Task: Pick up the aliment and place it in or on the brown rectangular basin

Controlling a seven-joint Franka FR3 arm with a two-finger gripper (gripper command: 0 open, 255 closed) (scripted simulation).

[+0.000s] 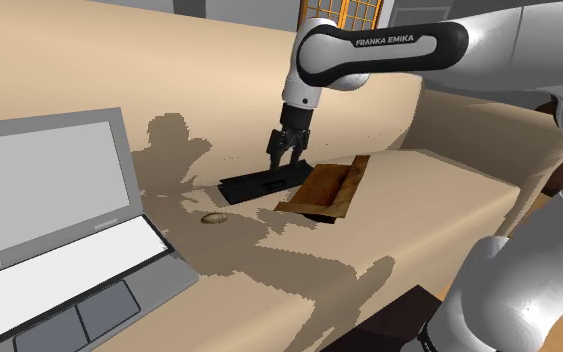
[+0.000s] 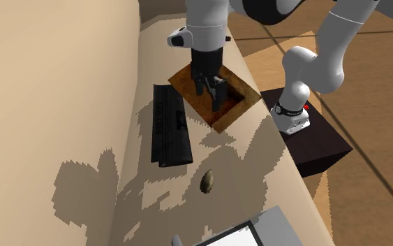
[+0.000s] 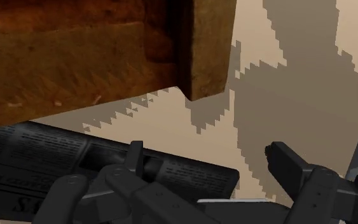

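Note:
The aliment is a small brownish oval lump lying on the tan surface, between the laptop and a black flat object. The brown rectangular basin rests near the surface's edge. My gripper hangs open and empty above the basin's side nearest the black object, well away from the aliment. Nothing sits between its fingers.
A long black flat object with faint print lies beside the basin. An open grey laptop stands at the shoulder view's left. The dark stand is off the surface's edge.

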